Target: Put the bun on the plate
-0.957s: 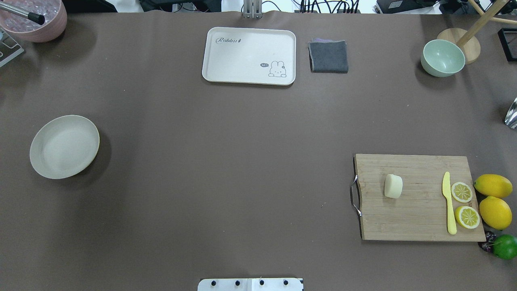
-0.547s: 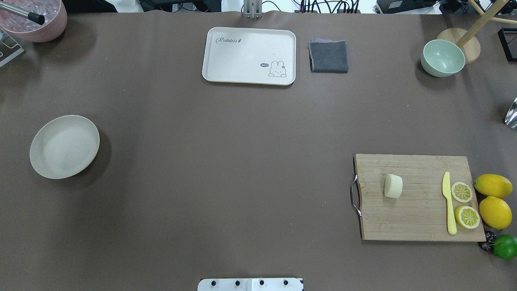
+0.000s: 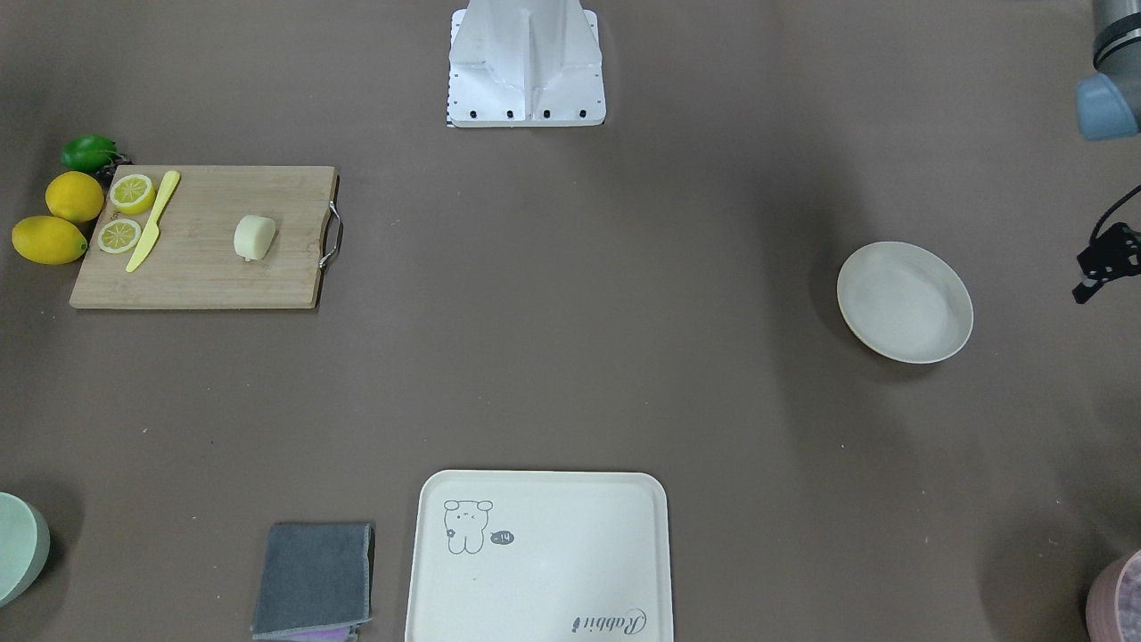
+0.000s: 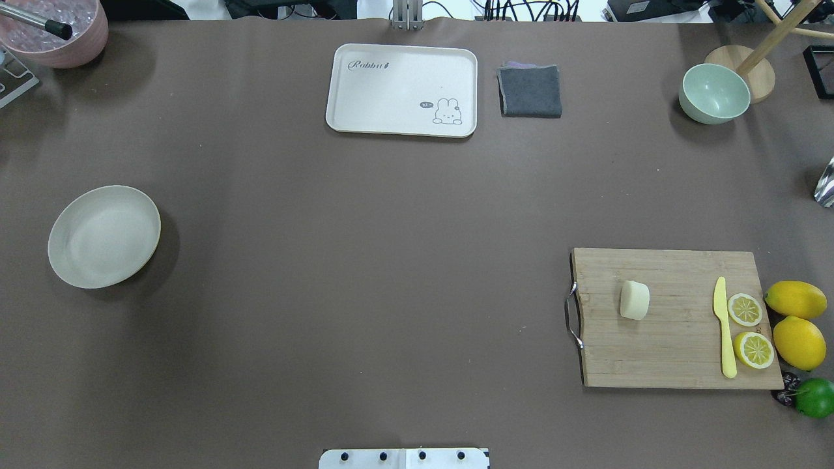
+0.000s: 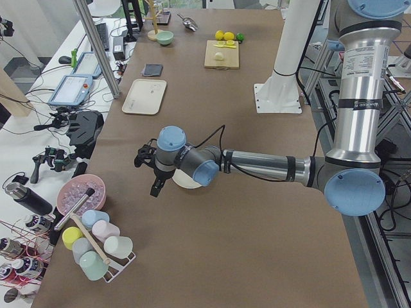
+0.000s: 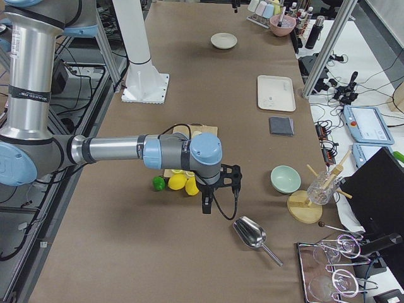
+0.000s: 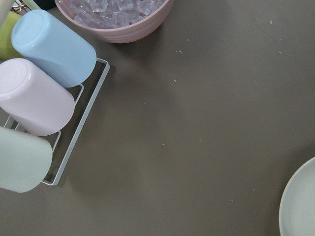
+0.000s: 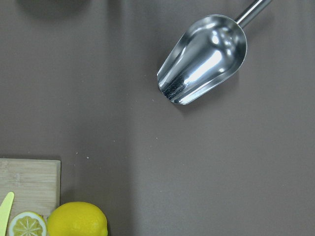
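Note:
The bun lies pale and rounded on a wooden cutting board at the table's right side. The off-white plate stands far off at the table's left, holding nothing; its rim shows at the corner of the left wrist view. My left gripper hovers just beyond the plate, toward the table's left end. My right gripper hangs past the lemons, off the board's outer side. Both grippers' fingers are wide open.
On the board lie a yellow knife and two lemon slices; two lemons and a lime sit beside it. A rabbit tray, grey cloth, green bowl, pink ice bowl, metal scoop and cup rack line the edges.

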`<state>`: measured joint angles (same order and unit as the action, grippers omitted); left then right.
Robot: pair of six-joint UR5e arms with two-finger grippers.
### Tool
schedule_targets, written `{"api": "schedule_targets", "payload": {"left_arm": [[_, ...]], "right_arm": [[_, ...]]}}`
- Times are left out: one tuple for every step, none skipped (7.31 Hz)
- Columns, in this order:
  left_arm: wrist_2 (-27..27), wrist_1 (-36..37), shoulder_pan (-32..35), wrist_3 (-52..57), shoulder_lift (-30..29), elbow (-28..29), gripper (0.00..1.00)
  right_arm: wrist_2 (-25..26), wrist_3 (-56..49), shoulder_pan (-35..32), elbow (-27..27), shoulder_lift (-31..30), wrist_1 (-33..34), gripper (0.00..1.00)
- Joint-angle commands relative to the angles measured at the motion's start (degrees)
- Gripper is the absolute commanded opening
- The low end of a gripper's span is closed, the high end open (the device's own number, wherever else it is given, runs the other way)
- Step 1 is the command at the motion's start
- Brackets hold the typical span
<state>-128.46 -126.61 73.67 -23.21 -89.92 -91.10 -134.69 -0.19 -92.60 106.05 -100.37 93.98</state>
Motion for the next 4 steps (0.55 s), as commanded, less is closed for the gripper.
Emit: {"api": "schedule_targets", "payload": {"left_arm": [[0.31, -18.05, -7.46, -13.65, 1.24, 8.00, 0.98], [4.32, -25.71, -11.84, -20.32, 0.72, 12.05, 0.98], [8.01, -28.05, -15.37, -21.95, 0.63, 13.05, 0.98], [8.22, -28.07, -16.01, -21.79, 0.54, 13.41, 0.97]], "right_arm": [[-0.31, 0.02, 0.05, 0.03, 0.26, -0.11, 1.00], [-0.40, 0.10, 0.05, 0.12, 0.26, -0.12, 1.00], [-0.40, 0.10, 0.05, 0.12, 0.26, -0.20, 1.00], [-0.40, 0.10, 0.05, 0.21, 0.35, -0.20, 1.00]]}}
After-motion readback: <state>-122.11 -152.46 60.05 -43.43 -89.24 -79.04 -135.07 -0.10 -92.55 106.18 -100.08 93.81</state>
